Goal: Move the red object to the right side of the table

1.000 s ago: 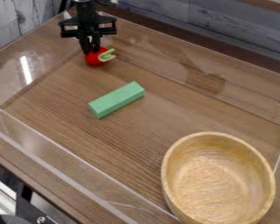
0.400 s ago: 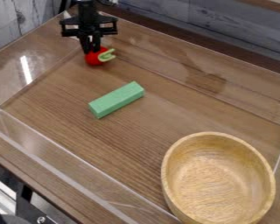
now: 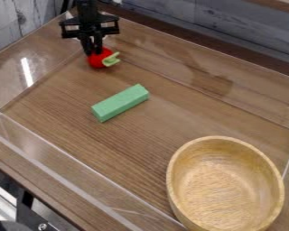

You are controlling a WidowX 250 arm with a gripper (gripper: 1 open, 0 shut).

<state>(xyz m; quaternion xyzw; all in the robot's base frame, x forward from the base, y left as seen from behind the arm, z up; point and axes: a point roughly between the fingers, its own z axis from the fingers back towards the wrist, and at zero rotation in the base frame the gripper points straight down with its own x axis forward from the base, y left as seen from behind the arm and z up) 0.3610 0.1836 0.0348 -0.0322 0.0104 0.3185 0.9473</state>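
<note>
The red object [image 3: 104,60], a small rounded red toy fruit with a pale green leafy end, sits at the far left of the brown wood-grain table [image 3: 195,108]. My gripper [image 3: 93,50] points straight down over its left side, dark fingers shut on the fruit's upper left edge. The fruit looks to be at or just above the tabletop; I cannot tell which.
A green rectangular block [image 3: 120,102] lies diagonally mid-table. A round wooden bowl [image 3: 226,185] stands at the near right corner. Low clear acrylic walls [image 3: 21,68] edge the table on all sides.
The gripper and the red fruit have shifted very slightly; otherwise nothing has visibly changed.
</note>
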